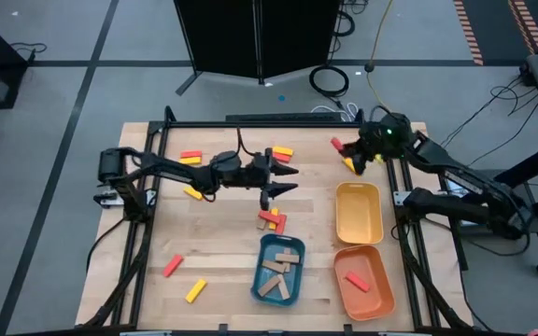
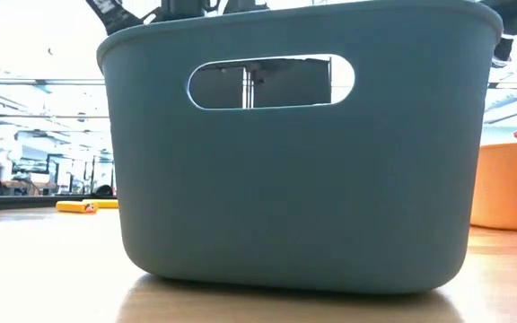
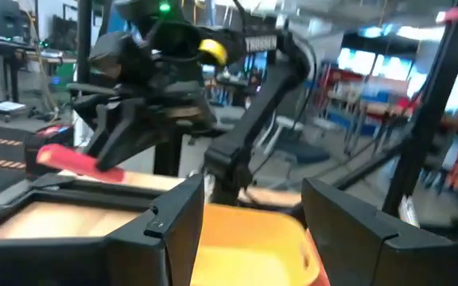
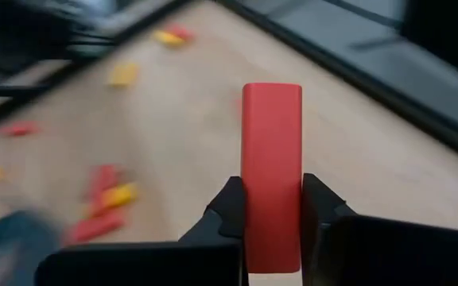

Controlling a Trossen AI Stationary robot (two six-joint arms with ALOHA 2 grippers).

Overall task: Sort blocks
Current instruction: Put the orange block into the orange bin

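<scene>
Above table (image 1: pixel 213 271), right hand (image 4: pixel 271 214) clamps red block (image 4: pixel 271 159).

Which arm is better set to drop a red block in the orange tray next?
Right. The right gripper already clamps a red block near the table's far edge. The left gripper hovers open and empty mid-table. The orange tray is on the right's side.

Left gripper (image 1: pixel 286 180) fingers apart above mid surface (image 1: pixel 222 252) over a red-and-yellow block cluster (image 1: pixel 272 219); right gripper (image 1: pixel 348 149) at the far right corner holding a red block (image 1: pixel 338 145); blue tray (image 1: pixel 279 269) holds tan blocks (image 1: pixel 281 271), orange tray (image 1: pixel 362 281) one red, yellow tray (image 1: pixel 359 213) alongside.
</scene>
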